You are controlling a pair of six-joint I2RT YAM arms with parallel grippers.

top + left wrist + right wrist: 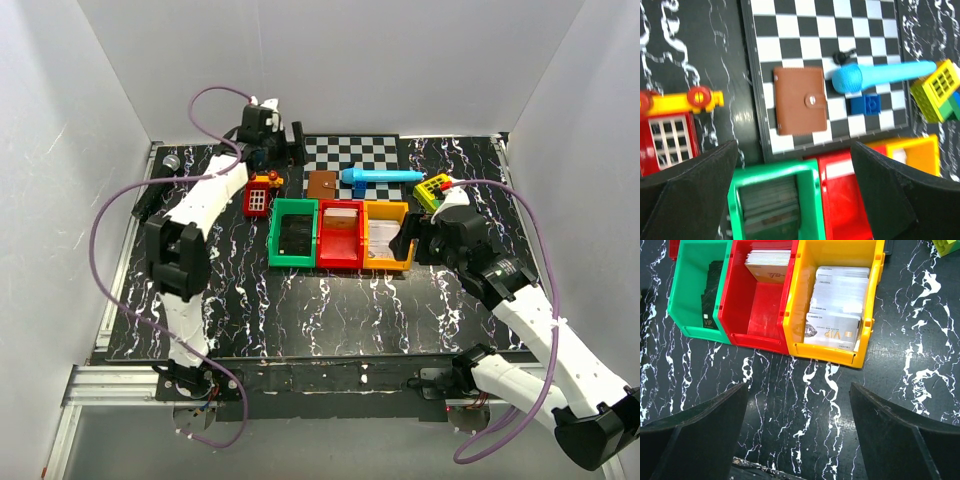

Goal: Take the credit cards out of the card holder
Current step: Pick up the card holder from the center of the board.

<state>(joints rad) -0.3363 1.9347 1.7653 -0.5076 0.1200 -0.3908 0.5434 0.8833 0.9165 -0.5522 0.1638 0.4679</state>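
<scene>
The card holder [799,100], a flat brown leather-like rectangle with a snap tab, lies shut on the checkered board [840,30], mid-frame in the left wrist view. A glossy plastic green bin [695,330], red bin [752,340] and yellow bin [825,352] hold stacked cards [835,315] on the black, white-veined bench [330,310], with white walls [350,60] around. The left pincer [794,150] hovers wide over the board's edge. The right pincer [799,387], also wide, hangs high before the bins.

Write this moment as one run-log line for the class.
card holder: closed, on checkerboard, untouched | left gripper: open, empty | right gripper: open, empty, near yellow bin | step: holder not yet opened
</scene>
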